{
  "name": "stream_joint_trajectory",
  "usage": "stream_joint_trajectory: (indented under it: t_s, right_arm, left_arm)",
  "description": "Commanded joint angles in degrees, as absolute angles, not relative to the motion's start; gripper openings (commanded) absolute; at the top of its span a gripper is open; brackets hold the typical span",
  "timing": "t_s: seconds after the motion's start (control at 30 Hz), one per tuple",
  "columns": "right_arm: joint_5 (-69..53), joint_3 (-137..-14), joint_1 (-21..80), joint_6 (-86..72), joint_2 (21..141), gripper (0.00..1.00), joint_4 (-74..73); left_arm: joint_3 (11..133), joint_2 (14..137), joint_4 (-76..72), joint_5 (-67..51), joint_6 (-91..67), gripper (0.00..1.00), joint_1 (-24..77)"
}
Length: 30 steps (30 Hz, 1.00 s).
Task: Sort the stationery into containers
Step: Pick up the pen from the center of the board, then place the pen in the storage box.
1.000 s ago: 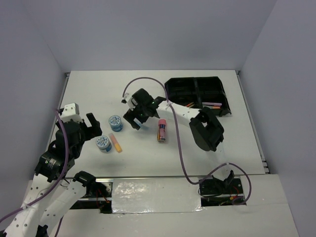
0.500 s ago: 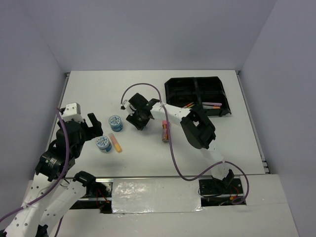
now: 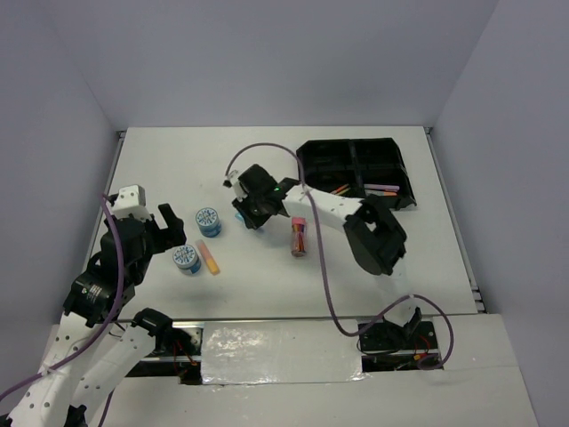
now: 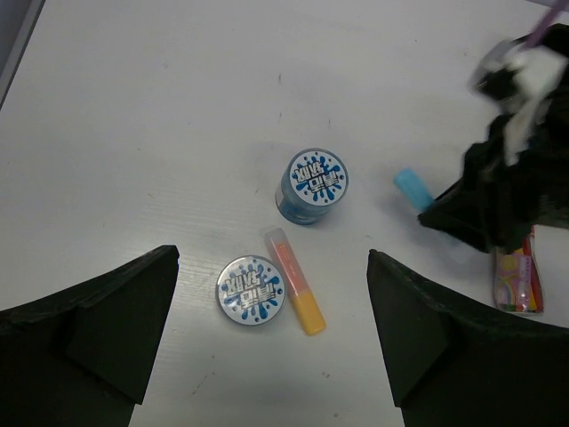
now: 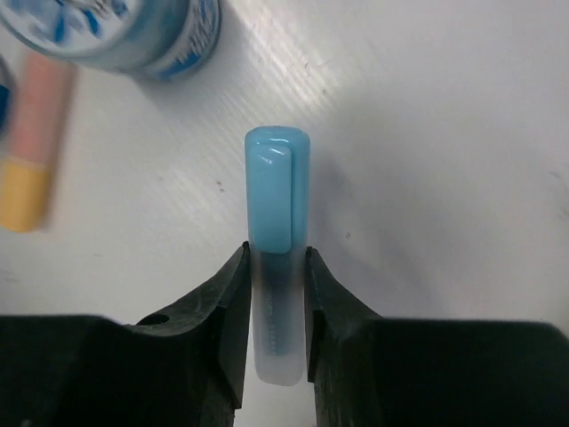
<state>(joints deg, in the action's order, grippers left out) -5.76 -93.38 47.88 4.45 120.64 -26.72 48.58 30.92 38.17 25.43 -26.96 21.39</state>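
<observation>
White counter: near its middle the right jaws clamp a blue marker lying flat; toward the left edge the left jaws hang spread wide.

Overhead, downward wrist close-ups, sharing blue marker

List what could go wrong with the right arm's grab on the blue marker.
1. The right tool pinches the marker near its clear end, cap sticking far out: it may pivot or slip on lifting.
2. A tape roll sits close by the cap; a swing could knock it.
3. The glue stick lies toward the tray; a low carry might hit it.
</observation>
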Motion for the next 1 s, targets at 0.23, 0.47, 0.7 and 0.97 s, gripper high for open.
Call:
stream_joint_trajectory:
  t_s: [0.23,0.47,0.7,0.97]
  right_arm:
    - [18.0,-69.6,26.6,-41.5,89.3,0.0,-5.1]
    - [33.8,-63.6,13.5,-58.7,87.1,0.0,-9.3]
    - [33.0,-71.0,7.2,-62.3,94.8,0.0,-18.1]
    - [30.7,-70.1,4.1,-59.8,96.2,0.04,-17.0]
  left_arm:
    - [48.3,30.1,35.6,24.7,-25.9,0.99,21.0]
    - [48.3,29.9,35.5,24.6,-25.9,0.99,21.0]
    - [48.3,29.7,35.6,24.8,-26.0,0.99,21.0]
    - [48.3,30.2,35.5,24.3,-25.8,0.99,21.1]
